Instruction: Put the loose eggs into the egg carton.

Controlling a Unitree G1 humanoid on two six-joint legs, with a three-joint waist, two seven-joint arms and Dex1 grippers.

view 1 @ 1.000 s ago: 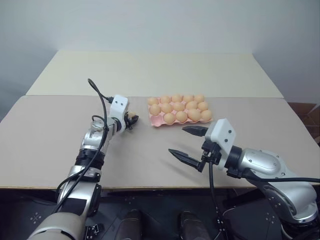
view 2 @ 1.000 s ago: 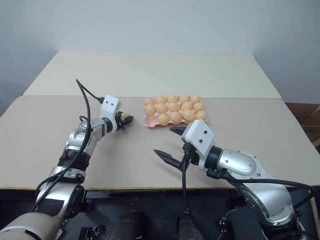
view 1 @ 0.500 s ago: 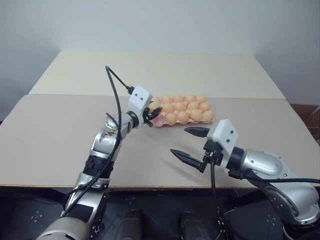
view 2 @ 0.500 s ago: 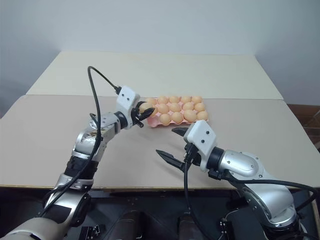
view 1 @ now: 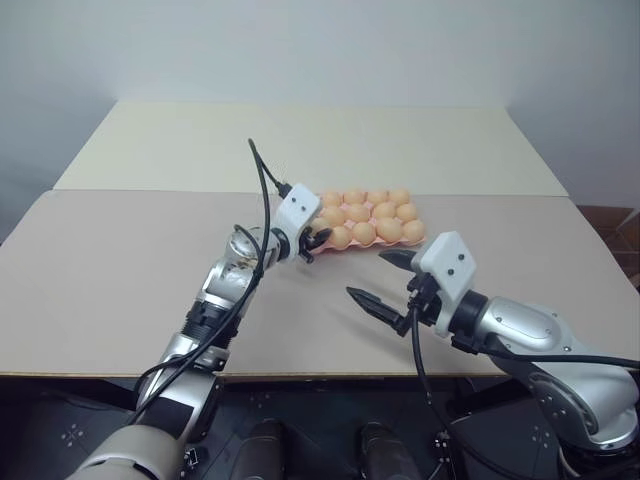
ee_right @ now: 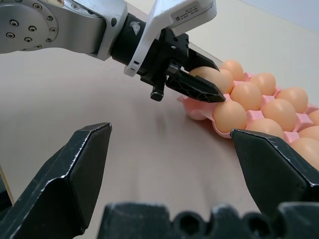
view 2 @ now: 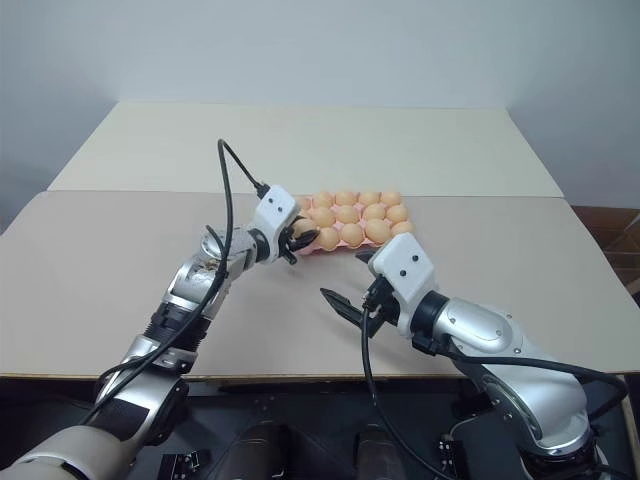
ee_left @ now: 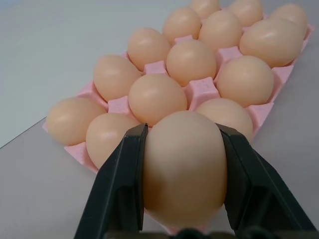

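Black-fingered left gripper point(ee_left: 182, 172) clamps a tan oval egg point(ee_left: 183, 164) over the pink moulded carton's point(ee_left: 199, 92) near-left corner; right gripper point(view 2: 352, 280) hovers wide open, empty.

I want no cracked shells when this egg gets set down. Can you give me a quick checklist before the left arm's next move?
1. Held egg clamped between both fingers of the left gripper: ok.
2. Left gripper at the near left corner of the egg carton: ok.
3. Free cup under the egg: cannot tell, the egg hides that corner.
4. Right gripper open, apart from carton and left gripper: ok.
5. Eggs already in carton seated in their cups: ok.
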